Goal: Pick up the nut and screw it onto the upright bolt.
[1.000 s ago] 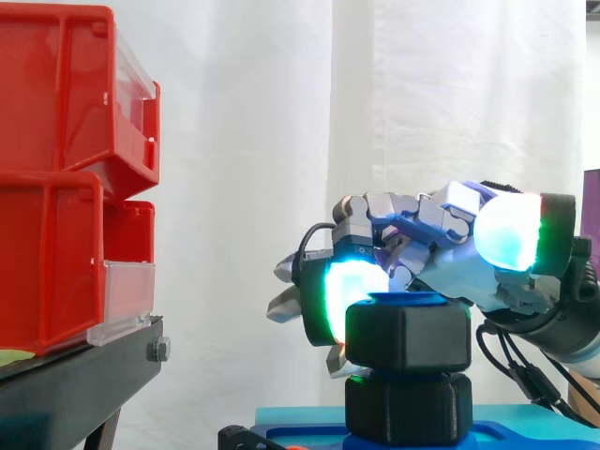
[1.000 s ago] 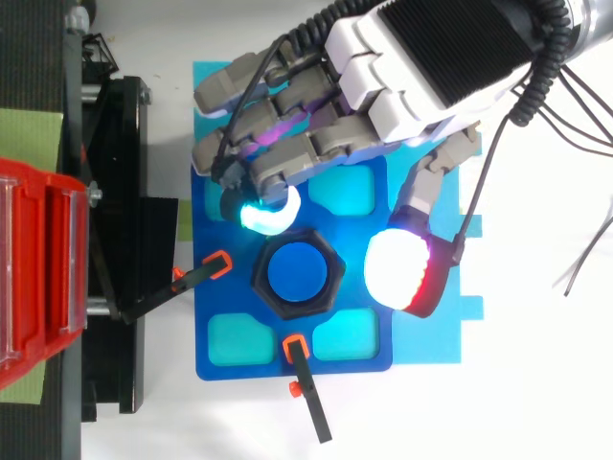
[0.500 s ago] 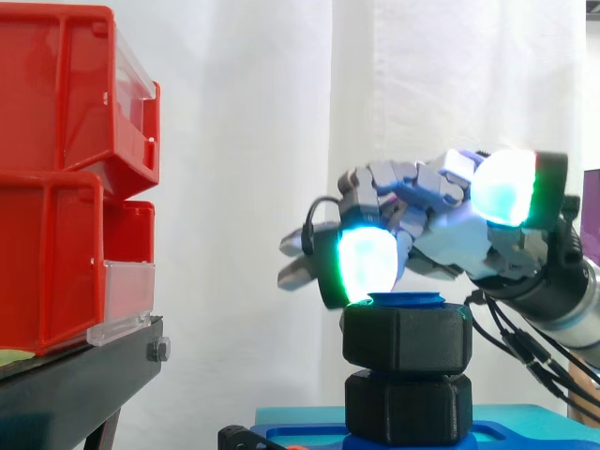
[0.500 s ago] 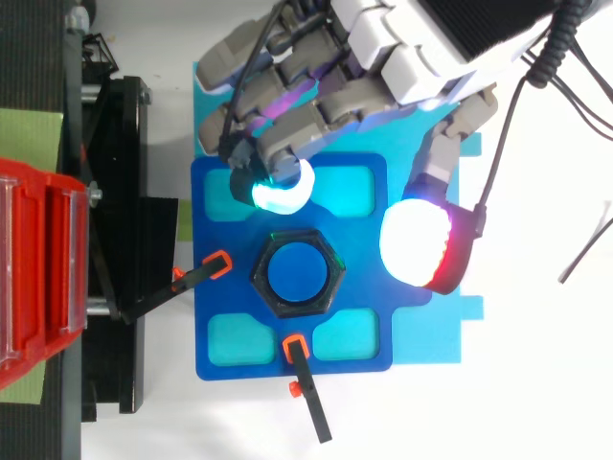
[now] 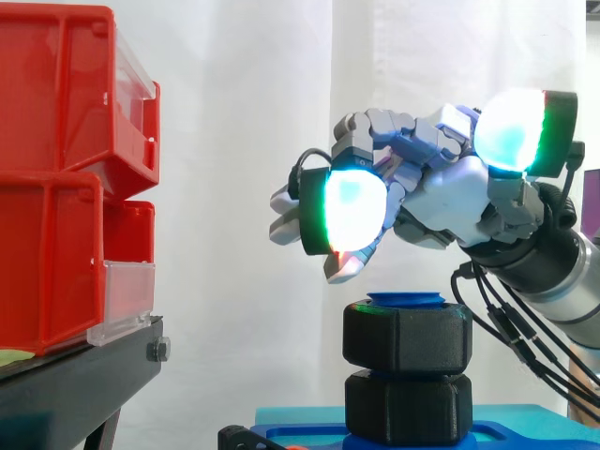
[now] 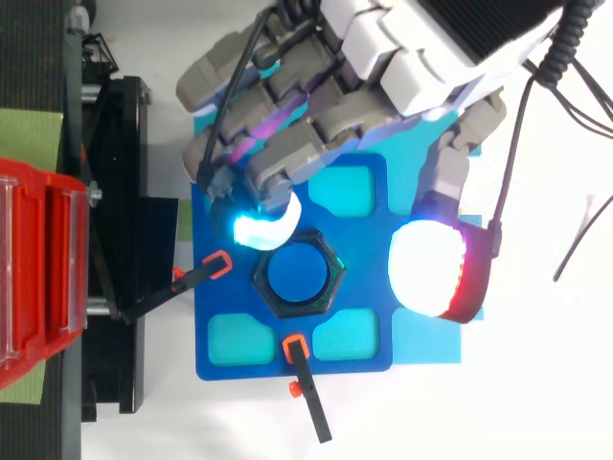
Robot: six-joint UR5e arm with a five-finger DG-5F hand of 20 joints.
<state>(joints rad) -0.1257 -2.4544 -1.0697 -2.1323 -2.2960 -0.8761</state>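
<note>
A black hexagonal nut sits on the upright bolt, whose blue top shows through the nut's middle. Under it a second black hexagonal piece rests on the blue base plate. My hand hovers above the nut, clear of it, and holds nothing. Its fingers are loosely bent. One glowing fingertip hangs over the nut's far-left side, and the thumb pad stands apart to the right of the nut.
Stacked red bins stand on a black stand to the left. Two black clamps with orange tips hold the plate at its left and front edges.
The hand has risen off the nut: its fingertip was against the nut's side a second ago and now hangs well above it. The nut has stayed on the bolt.
</note>
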